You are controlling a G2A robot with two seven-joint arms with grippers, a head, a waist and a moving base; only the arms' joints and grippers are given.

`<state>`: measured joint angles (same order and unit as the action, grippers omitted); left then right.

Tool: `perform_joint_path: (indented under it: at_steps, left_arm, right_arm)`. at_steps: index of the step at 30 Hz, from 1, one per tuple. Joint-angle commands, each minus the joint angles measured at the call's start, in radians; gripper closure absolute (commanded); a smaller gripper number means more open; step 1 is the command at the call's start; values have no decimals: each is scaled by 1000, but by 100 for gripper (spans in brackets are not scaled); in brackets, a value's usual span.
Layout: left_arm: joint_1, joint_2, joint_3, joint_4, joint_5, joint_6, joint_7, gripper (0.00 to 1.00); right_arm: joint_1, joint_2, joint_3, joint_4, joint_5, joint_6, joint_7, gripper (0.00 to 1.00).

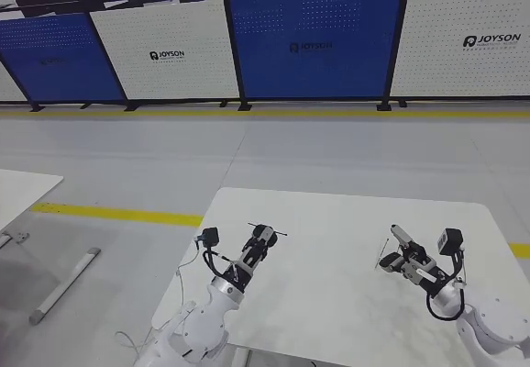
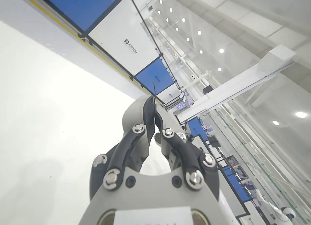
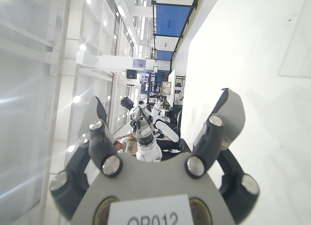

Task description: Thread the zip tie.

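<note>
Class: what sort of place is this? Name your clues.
Probably a factory or robot test hall: perforated partition panels, a yellow floor line, a high ceiling with rows of lights.

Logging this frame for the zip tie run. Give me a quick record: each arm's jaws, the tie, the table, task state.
left jaws: shut on the zip tie, held above the table
right jaws: open, nothing between them
zip tie: thin black strip, straight, an end sticking out on each side of the left jaws
table: white, both arms over its near part
task state: no loop visible, not yet threaded
</note>
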<state>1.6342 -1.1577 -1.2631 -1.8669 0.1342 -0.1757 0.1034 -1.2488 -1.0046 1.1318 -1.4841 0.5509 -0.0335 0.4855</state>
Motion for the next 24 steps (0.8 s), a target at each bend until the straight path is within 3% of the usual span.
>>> perform_joint_path:
  at_steps: [1,4,7,18,20,24]
  left_arm:
    - [13,0,-15,-21,-1,-78,34,100]
    - [48,-1,-30,-65,-3,-164,74,100]
    - [72,1,-39,-81,13,-162,65,100]
    - [71,1,-37,-82,9,-162,62,100]
    - [66,-1,-33,-101,-34,-164,37,100]
    - [73,-4,-49,-166,-99,-164,72,100]
  right_arm:
    - [0,0,0,0,0,0,0,0]
    - [0,0,0,0,0,0,0,0]
    - [0,0,0,0,0,0,0,0]
    - [0,0,0,0,0,0,0,0]
    - [0,0,0,0,0,0,0,0]
    - [0,0,0,0,0,0,0,0]
